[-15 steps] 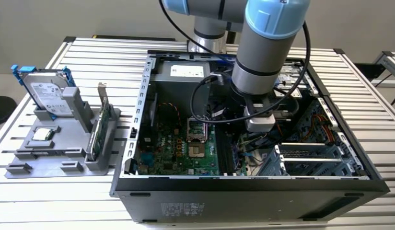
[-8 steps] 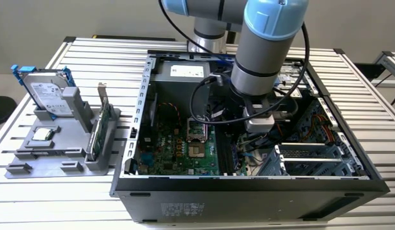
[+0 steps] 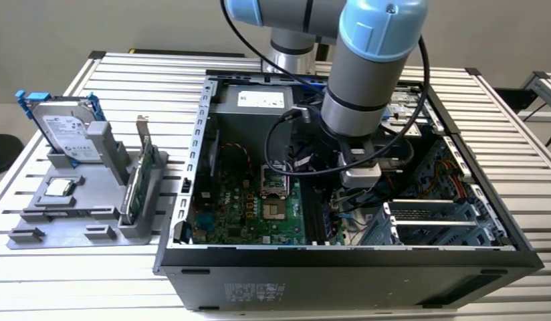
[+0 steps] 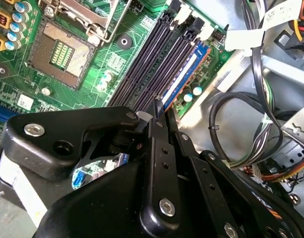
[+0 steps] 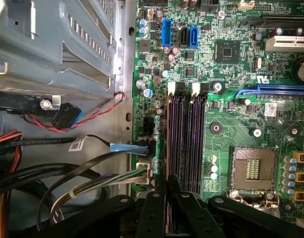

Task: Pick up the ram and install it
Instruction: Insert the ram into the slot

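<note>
In the second wrist view the ram shows as a thin bluish stick standing edge-on along the outermost of the dark memory slots. My gripper is pinched shut on its near end. In the first wrist view the black fingertips meet over the slot closest to the case wall, beside the other slots; the stick is too thin to make out there. In the exterior view my arm reaches down into the open computer case, above the green motherboard.
An empty processor socket lies beside the slots. Bundled cables and a metal drive cage crowd the other side. Outside the case, a grey tray holds a hard drive and a green card.
</note>
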`<state>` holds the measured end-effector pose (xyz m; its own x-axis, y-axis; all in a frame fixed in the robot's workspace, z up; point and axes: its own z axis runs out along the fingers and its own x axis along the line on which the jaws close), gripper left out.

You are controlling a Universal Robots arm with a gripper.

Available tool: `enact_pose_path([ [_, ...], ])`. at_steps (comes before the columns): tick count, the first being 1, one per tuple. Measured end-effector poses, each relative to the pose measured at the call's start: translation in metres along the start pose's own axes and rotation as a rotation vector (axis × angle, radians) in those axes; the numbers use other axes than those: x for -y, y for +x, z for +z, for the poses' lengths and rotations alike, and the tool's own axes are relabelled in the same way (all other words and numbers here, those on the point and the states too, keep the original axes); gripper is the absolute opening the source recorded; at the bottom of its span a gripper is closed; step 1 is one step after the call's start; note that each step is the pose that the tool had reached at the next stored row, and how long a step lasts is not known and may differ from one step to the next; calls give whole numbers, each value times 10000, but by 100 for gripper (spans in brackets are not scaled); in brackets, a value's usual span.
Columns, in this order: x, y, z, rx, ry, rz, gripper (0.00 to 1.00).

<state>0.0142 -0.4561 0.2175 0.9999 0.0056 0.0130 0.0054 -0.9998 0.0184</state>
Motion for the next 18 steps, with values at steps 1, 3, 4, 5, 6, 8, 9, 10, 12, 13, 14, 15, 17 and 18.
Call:
enact_pose_path([
  [1,0,0,3,0,-1,1,0],
  [3,-1,0,4,1,-3,0,0],
  [4,-1,0,5,1,-2,1,0],
  [5,-2,-1,6,0,1,1,0],
  [6,-3,0,6,0,0,2,0],
  [8,-7,2,6,0,0,1,0],
  [9,-8,3,6,0,0,1,0],
  [10,-9,4,6,0,0,1,0],
  [12,-11,5,5,0,-1,1,0],
  [13,-12,5,6,0,-1,1,0],
  [14,-13,7,6,0,-1,0,0],
  [15,-13,8,6,0,0,0,0],
  [17,-13,10,7,0,0,1,0],
  [18,-14,11,8,0,-1,3,0],
])
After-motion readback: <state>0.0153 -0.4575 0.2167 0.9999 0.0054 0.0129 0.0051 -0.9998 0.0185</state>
